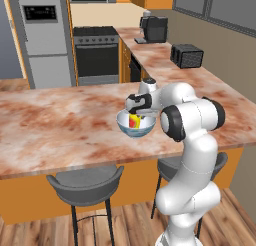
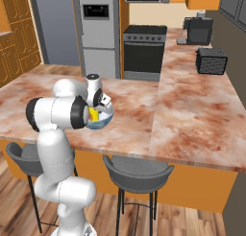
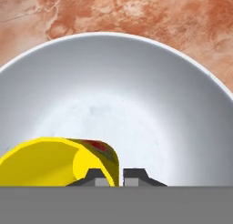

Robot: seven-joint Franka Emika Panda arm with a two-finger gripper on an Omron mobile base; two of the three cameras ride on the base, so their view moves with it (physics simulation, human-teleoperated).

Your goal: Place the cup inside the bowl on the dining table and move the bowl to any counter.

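The cup [image 3: 54,161] sits inside the bowl [image 3: 136,91] (on the dining table [image 1: 50,120]), its wall pinched between the gripper's [image 3: 119,175] nearly closed jaws.

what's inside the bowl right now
The yellow cup sits in the bowl, with the fingers closed on its wall. The bowl floor under the cup is covered.
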